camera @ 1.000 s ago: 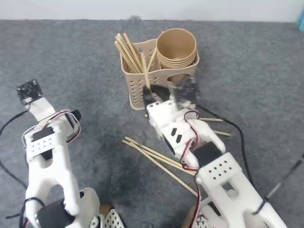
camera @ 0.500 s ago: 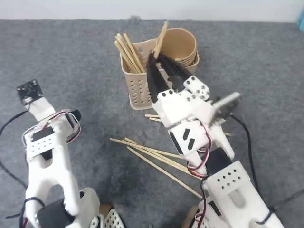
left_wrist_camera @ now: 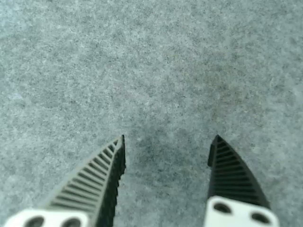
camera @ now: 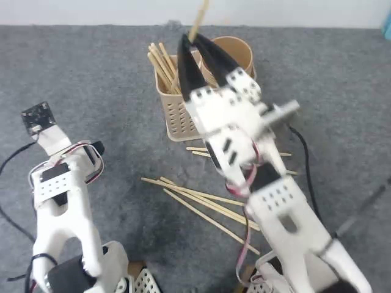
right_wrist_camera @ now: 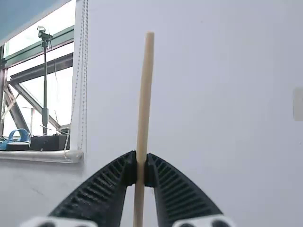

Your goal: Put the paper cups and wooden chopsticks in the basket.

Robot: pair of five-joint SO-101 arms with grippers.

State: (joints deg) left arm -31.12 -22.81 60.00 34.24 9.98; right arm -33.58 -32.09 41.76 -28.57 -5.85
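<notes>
On my side of the basket (camera: 174, 116), the left gripper (left_wrist_camera: 169, 142) hangs over bare carpet (camera: 91, 79) with its jaws spread wide and nothing between them. I count it out of the risk.

Between me and the basket, loose chopsticks (camera: 195, 198) lie fanned on the carpet. Two short ends show just beside the basket's foot. The right arm passes over them, so a low sweep could scatter them or roll them under the arm.

My main worry is at the basket itself. The right gripper (camera: 190, 38) sits above the basket's rim, clamped on a single chopstick (right_wrist_camera: 143, 94). The pinch is at the very fingertips, so I judge the grip thin. A jolt could make the stick pivot or slide out.

The stick points up and away, towards the wall (right_wrist_camera: 213, 94) beyond the basket. If I let go at this angle, I expect it to fall past the far rim rather than inside. Tipping it down has its own hazard. The dark fingers are close to the standing chopsticks (camera: 160, 61) in the basket's left compartment, and a nudge could lever them out or shove the light basket.

The paper cups (camera: 241, 52) are stacked in the other compartment, so a badly aimed stick could lodge inside the top cup.

The held chopstick runs lengthwise between the jaws and juts well beyond their tips.
</notes>
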